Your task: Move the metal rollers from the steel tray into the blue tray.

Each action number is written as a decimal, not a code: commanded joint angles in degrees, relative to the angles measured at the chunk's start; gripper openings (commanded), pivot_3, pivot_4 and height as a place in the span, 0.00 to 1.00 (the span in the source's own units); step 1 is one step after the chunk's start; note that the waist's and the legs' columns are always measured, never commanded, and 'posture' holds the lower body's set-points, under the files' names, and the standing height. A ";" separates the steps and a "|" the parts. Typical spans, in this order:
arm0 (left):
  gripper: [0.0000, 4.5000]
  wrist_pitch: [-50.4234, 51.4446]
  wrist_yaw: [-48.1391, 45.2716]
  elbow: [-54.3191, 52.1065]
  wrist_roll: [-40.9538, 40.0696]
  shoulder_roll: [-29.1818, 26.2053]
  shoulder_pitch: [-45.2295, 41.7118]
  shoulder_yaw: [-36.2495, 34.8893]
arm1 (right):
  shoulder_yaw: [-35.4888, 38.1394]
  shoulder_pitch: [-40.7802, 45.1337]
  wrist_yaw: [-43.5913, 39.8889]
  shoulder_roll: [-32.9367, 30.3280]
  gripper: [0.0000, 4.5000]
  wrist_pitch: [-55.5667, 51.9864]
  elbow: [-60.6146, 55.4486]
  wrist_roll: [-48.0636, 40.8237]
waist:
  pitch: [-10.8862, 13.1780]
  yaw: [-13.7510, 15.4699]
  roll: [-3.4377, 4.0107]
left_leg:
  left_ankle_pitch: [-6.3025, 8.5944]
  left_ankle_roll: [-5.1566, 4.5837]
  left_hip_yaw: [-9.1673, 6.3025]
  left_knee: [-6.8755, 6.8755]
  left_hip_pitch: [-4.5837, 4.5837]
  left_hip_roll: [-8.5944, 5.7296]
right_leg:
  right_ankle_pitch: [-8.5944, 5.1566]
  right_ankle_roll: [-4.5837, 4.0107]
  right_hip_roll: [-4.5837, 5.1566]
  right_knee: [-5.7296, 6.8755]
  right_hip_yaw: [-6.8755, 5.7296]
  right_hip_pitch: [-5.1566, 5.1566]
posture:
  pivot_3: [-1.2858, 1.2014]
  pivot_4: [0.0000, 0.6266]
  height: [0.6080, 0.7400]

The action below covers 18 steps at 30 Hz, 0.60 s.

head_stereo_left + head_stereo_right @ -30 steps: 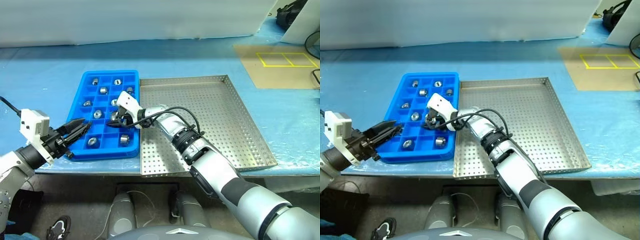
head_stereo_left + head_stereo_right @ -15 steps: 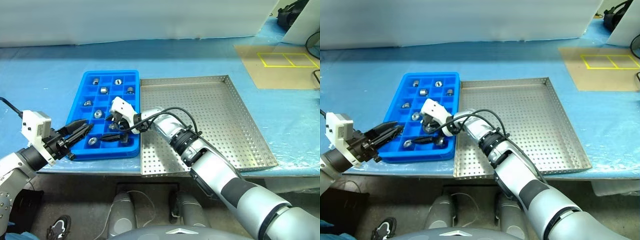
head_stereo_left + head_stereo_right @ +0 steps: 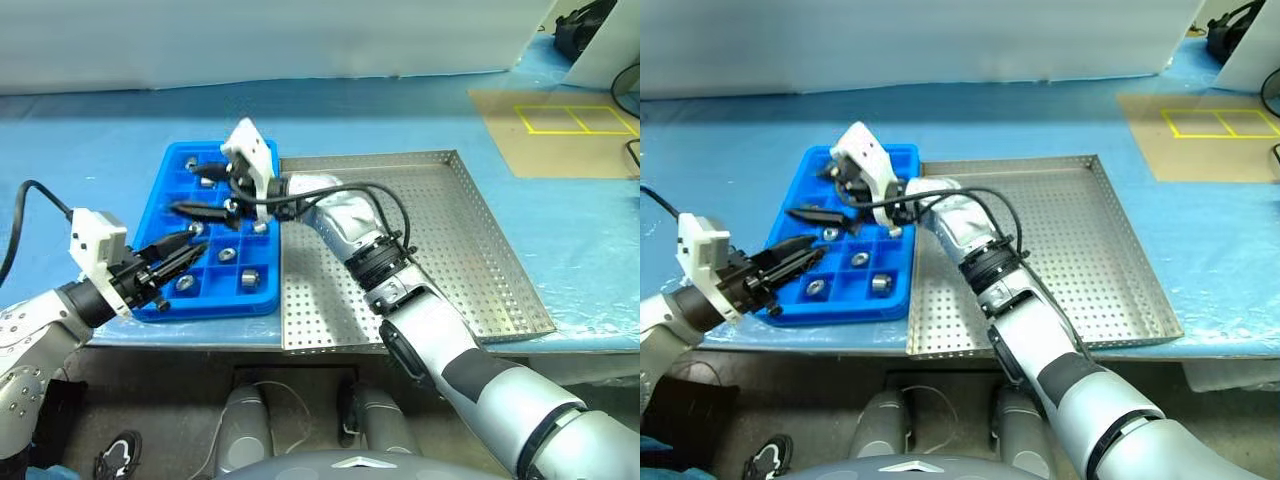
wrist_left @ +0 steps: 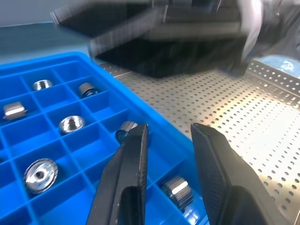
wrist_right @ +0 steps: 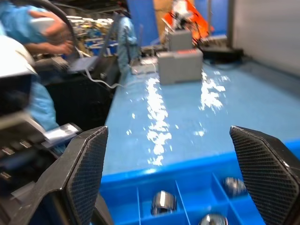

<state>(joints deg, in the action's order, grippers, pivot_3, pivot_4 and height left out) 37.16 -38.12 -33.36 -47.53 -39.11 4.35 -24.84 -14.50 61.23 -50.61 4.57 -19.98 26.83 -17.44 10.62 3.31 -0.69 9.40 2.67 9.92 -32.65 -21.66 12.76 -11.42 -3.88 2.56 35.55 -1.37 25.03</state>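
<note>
Change: I see my right gripper (image 3: 200, 185), which a second ago sat low among the compartments at the blue tray's near-middle, now lifted above the tray's far half with its fingers spread wide and nothing between them. My left gripper (image 3: 178, 255) has edged in from the tray's near-left corner and now reaches over the near compartments.

Metal rollers: I count several metal rollers (image 3: 249, 274) resting singly in compartments, spread from the near row to the far row. The right wrist view shows two or three more at the far end (image 5: 160, 202).

Blue tray: the blue tray (image 3: 268, 296) lies on the table with its long right side touching the steel tray.

Steel tray: I see no rollers on the visible perforated floor of the steel tray (image 3: 450, 230); my right arm crosses its near-left part.

Left gripper: clenched, fingertips (image 4: 136, 154) nearly together, gripping nothing, hovering above the blue tray's near-left part.

Table: a blue sheet covers the table (image 3: 90, 140).

Background: people in blue clothing (image 5: 28, 37) stand beyond the table's left end.
</note>
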 commanded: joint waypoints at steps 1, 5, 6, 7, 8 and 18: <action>0.35 -2.83 0.82 2.39 2.67 1.60 -3.89 4.12 | 1.13 -5.40 -0.79 -9.11 0.96 -2.91 -8.56 2.32 | -0.04 0.58 -0.07 | 0.00 0.00 0.01 -0.02 0.05 -0.02 | 0.00 0.01 0.01 -0.03 0.02 -0.07 | 0.50 0.24 1.00; 0.35 -5.47 2.94 6.22 7.57 4.34 -8.66 8.80 | 4.46 -8.96 1.01 -17.32 0.96 -9.76 -13.14 1.67 | -0.06 0.67 -0.10 | -0.03 0.04 0.02 -0.13 0.16 -0.09 | -0.12 0.39 0.05 -0.07 0.05 -0.30 | 0.49 0.24 1.00; 0.35 -6.00 3.52 7.62 8.34 5.41 -10.10 9.79 | 6.19 -10.16 1.08 -19.90 0.96 -11.25 -14.16 1.11 | -0.05 0.57 -0.08 | -0.05 0.07 0.02 -0.13 0.16 -0.08 | -0.11 0.40 0.04 -0.03 0.06 -0.26 | 0.48 0.24 1.00; 0.35 -6.53 3.75 8.91 8.92 6.40 -11.43 10.65 | 7.68 -11.60 0.83 -22.53 0.96 -12.08 -14.99 0.87 | -0.04 0.52 -0.05 | -0.08 0.12 0.02 -0.12 0.17 -0.08 | -0.11 0.40 0.02 0.01 0.07 -0.22 | 0.48 0.24 1.00; 0.35 -7.03 3.66 9.81 9.44 7.17 -12.48 11.37 | 8.49 -13.01 0.63 -24.83 0.96 -12.34 -15.56 1.14 | -0.04 0.44 -0.06 | -0.13 0.19 0.01 -0.10 0.18 -0.07 | -0.10 0.37 -0.02 0.04 0.09 -0.19 | 0.48 0.24 1.00; 0.35 -11.57 -0.45 22.83 12.97 12.60 -25.53 17.16 | 12.22 -27.94 2.82 -33.99 0.96 -15.87 -22.00 1.33 | -0.09 -1.82 -0.07 | -0.17 0.25 0.04 -0.15 0.15 -0.01 | 0.07 0.08 -0.25 -0.05 0.21 -0.16 | 0.42 0.24 1.00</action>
<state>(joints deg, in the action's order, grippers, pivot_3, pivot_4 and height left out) 27.36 -37.37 -11.20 -35.04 -26.48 -19.57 -7.90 -4.78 33.42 -48.90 -29.22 -35.29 8.15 -14.68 10.53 1.50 -0.75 9.26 2.85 9.97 -32.81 -21.49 12.74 -11.35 -3.80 2.32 35.51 -1.16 24.85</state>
